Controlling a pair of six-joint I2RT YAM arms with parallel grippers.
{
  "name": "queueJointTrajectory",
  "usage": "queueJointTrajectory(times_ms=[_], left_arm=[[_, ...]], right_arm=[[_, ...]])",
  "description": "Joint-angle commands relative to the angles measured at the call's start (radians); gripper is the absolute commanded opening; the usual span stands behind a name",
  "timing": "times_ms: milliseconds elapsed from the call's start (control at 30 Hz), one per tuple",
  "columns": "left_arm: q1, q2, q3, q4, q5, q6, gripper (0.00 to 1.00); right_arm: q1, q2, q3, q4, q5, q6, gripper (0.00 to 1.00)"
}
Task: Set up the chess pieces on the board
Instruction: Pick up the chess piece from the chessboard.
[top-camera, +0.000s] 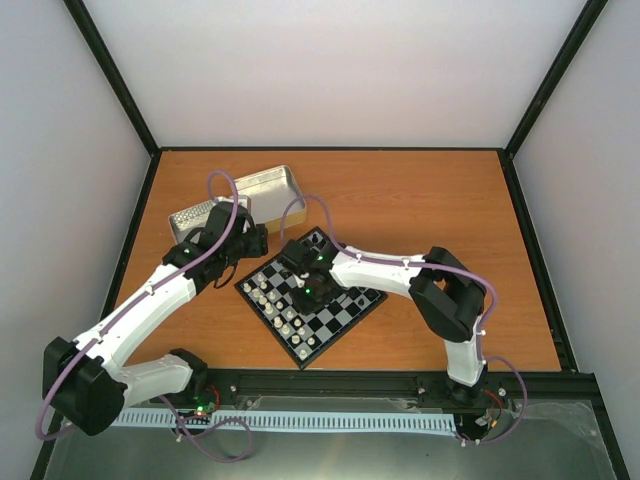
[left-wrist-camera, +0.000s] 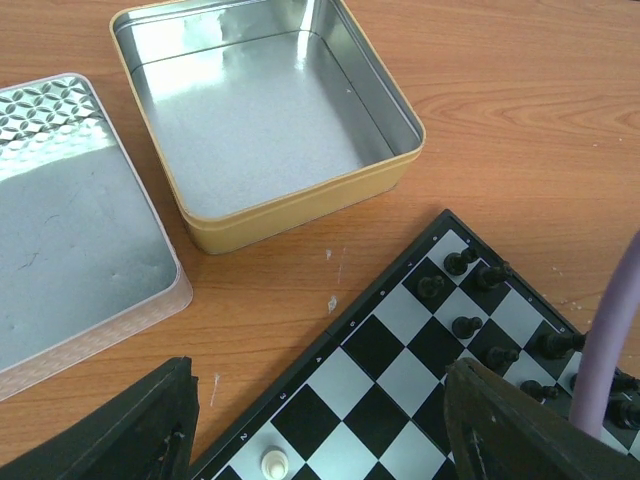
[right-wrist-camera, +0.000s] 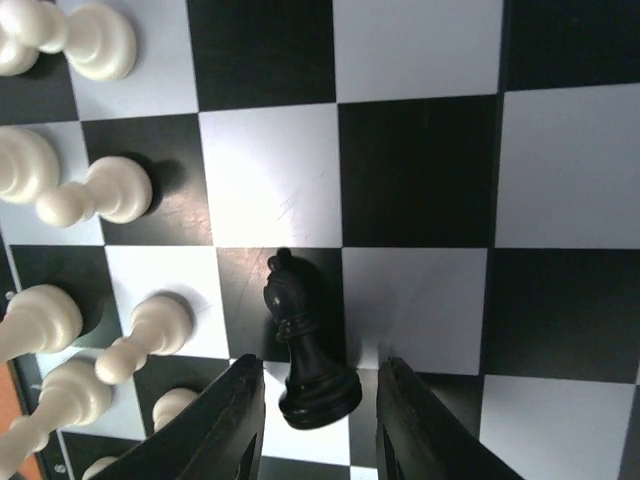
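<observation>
The right claw (right-wrist-camera: 320, 378) stands narrowly spread around a black bishop (right-wrist-camera: 303, 340) lying on its side on the board (top-camera: 348, 308), a sliver of gap showing either side of its base, so it seems to pinch nothing yet. If the fingers meet that rounded base off-centre, the bishop may squirt toward the white pieces (right-wrist-camera: 110, 195) nearby and topple them. The left claw (left-wrist-camera: 320, 400), spread wide and empty, hovers beside the board's corner, where a careless swing could scatter the black pieces (left-wrist-camera: 470, 270)
</observation>
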Motion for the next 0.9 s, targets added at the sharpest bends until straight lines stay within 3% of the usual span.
queueJointTrajectory(times_ms=[0,300,500,767,867], left_arm=[[0.006,-0.006,0.017,0.027,-0.004,-0.001,0.68],[0.006,-0.034,0.012,0.016,-0.027,-0.011,0.69],[0.005,-0.065,0.006,0.001,-0.072,-0.038,0.70],[0.006,-0.099,0.003,-0.032,-0.101,-0.082,0.71],[0.006,-0.111,-0.009,-0.042,-0.084,-0.108,0.72]], right_arm=[[0.015,0.036,0.035,-0.043,0.078,-0.020,0.32],[0.020,0.058,0.044,-0.040,0.094,-0.035,0.25],[0.021,0.063,0.049,-0.036,0.114,-0.057,0.33],[0.021,0.055,0.043,-0.036,0.129,-0.062,0.17],[0.021,0.023,0.021,-0.005,0.163,-0.039,0.17]])
